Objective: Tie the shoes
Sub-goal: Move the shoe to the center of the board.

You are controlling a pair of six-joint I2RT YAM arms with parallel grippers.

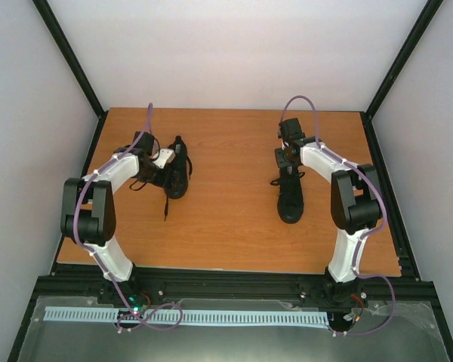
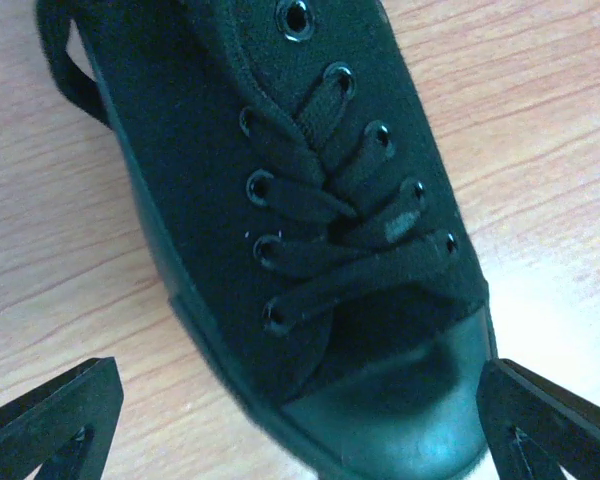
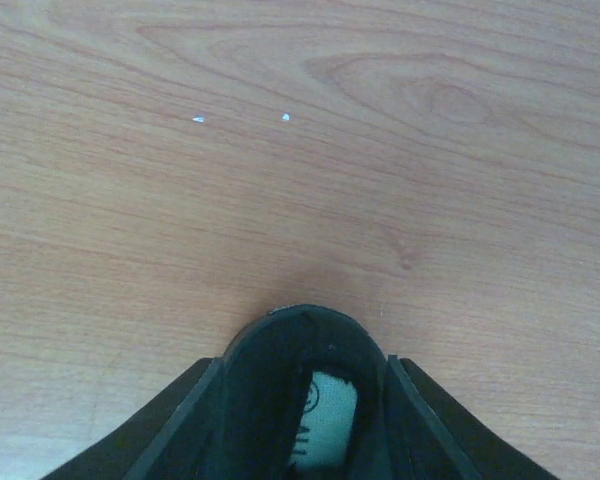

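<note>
Two black shoes lie on the wooden table point(image 1: 226, 234). The left shoe point(image 1: 179, 179) has a loose lace point(image 1: 167, 205) trailing toward the near edge. My left gripper point(image 1: 170, 160) hangs over it. In the left wrist view its fingers point(image 2: 60, 425) stand wide open on either side of the toe cap point(image 2: 400, 410), with the laced eyelets point(image 2: 330, 220) above. My right gripper point(image 1: 289, 162) sits at the heel of the right shoe point(image 1: 291, 200). Its fingers point(image 3: 145, 435) are apart and flank the heel collar point(image 3: 300, 335); whether they press on it I cannot tell.
Black frame rails point(image 1: 385, 188) border the table on both sides and along the near edge. White walls close in the back and sides. Bare wood lies between the two shoes and beyond the right shoe's heel point(image 3: 300, 150).
</note>
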